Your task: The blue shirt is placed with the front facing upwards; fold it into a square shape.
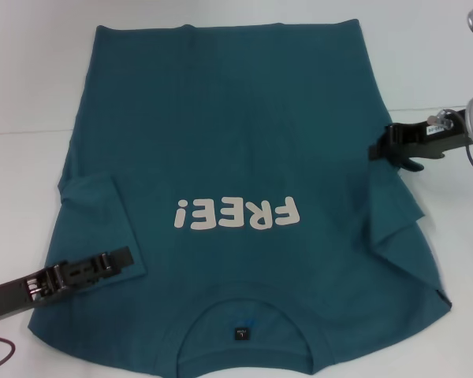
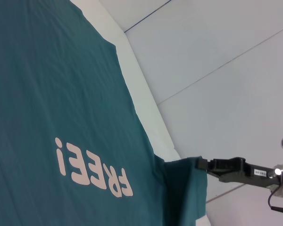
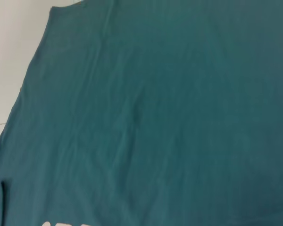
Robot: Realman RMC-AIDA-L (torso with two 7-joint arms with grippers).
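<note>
Large dark teal-blue short-sleeved cotton T-shirt lies flat, front up, on the white bench, collar and neck label nearest the robot, white "FREE!" print mid-chest. Both sleeves look turned in toward the print. Left gripper hovers over the sleeve fold left of the print; can't tell how far its fingers are spread or whether they hold cloth. Right gripper is at the shirt's edge right of the print, fingers apparently pinched on raised sleeve fabric, as the left wrist view also suggests. Likely step: tucking the sides in before folding lengthwise. To do it well: keep both side folds parallel and even about the print, lay cloth flat without dragging the body, release only once the fabric rests smooth.
</note>
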